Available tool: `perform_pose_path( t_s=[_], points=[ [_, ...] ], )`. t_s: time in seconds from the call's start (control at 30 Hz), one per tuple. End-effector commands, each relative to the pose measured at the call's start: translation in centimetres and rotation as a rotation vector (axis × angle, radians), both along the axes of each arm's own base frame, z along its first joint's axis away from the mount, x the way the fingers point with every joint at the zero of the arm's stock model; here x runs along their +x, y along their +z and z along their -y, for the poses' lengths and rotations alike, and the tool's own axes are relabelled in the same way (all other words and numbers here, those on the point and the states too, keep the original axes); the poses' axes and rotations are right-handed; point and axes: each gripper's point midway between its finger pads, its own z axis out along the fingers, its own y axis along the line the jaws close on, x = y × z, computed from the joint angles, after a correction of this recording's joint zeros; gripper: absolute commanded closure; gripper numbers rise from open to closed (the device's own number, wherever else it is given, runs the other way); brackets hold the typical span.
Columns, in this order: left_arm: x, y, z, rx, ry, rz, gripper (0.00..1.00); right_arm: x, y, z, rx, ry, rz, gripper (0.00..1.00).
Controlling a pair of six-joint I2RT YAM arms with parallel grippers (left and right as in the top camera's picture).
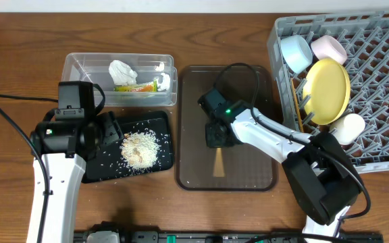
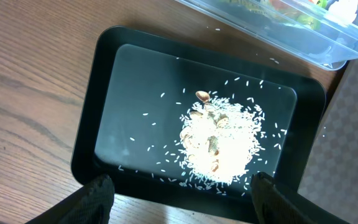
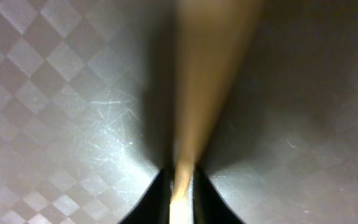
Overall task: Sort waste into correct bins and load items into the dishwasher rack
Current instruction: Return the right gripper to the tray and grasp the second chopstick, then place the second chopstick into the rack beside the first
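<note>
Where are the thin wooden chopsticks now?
The chopsticks are in the grey plastic rack, along its left side.

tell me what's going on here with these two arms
The right end effector is closed on a wooden utensil, low over the brown serving tray. The left end effector hangs open above the black tray, which holds the rice. The tissue and wrapper sit in the clear tub. The yellow plate, blue bowl, pink bowl and cup are in the dishwasher rack, so the wooden utensil looks like the last item to load.
</note>
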Motion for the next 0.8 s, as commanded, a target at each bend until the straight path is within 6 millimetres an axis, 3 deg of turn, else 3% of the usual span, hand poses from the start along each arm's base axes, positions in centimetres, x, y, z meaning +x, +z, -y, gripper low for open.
perform_pose_path(
  t_s=[0.0,0.13,0.27,0.3,0.5,0.63,0.77],
  points=[
    [0.0,0.2,-0.3,0.007,0.01,0.006,0.27,-0.4,-1.3,0.7,-0.04,-0.016,-0.027,0.95],
    [0.0,0.2,-0.3,0.007,0.01,0.006,0.27,1.8,1.6,2.4,-0.036,-0.028,0.03,0.99],
    [0.0,0.3,-0.3,0.007,0.01,0.006,0.27,4.7,6.3,5.1,-0.021,0.026,0.114,0.99],
    [0.0,0.3,-0.3,0.007,0.009,0.006,0.27,5.7,8.6,6.6,-0.019,0.042,0.152,0.99],
    [0.0,0.3,-0.3,0.007,0.01,0.006,0.27,8.1,15.2,13.8,-0.055,0.075,0.266,0.99],
    [0.0,0.3,-0.3,0.007,0.009,0.007,0.27,8.6,16.6,18.4,-0.092,0.06,0.299,0.99],
    [0.0,0.3,-0.3,0.007,0.009,0.007,0.27,9.0,15.9,21.8,-0.124,0.04,0.28,0.99]
  ],
)
